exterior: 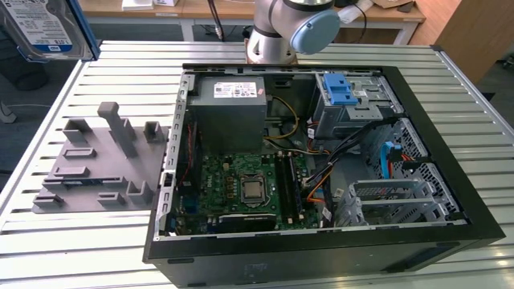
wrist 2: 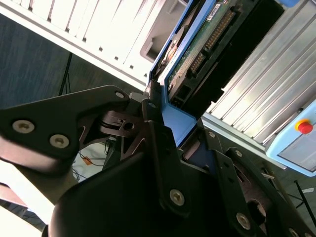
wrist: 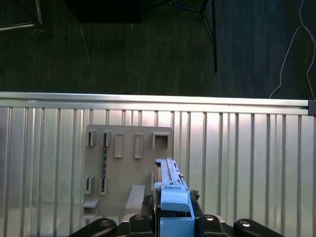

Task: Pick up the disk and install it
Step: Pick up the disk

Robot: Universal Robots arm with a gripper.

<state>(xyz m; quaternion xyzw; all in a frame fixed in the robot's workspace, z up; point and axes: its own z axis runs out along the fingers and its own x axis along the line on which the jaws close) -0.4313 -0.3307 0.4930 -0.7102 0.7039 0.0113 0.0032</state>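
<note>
Disk (exterior: 38, 27) is held clamped in the tool (wrist 2: 181, 136). The fingers (wrist 2: 157, 143) are closed on the blue carrier (wrist: 174, 205) at one end, and the rest of the disk stands out free ahead of the tool. It is lifted off the surface (wrist: 247, 163), with the grey rack (wrist: 123, 158) below the tool and the open case (exterior: 321, 253) apart from it.

Some risks can be judged. Because the grip is taken on the plastic carrier and at one end, the disk could be turned or slipped between the fingers if it is moved fast or pushed against something. If the disk is tilted in this way, it may be jammed at the mouth of the cage (exterior: 357, 108). The loose cables (exterior: 351, 139) beside the cage could also be caught by the carrier.

In the exterior view the label side of the disk and the inside of the case are shown. In the second wrist view the green board (wrist 2: 200, 47) on the other side of the disk and the contact of the fingers are seen. In the first wrist view the disk is seen by its edge, and the rack under the tool is given.
</note>
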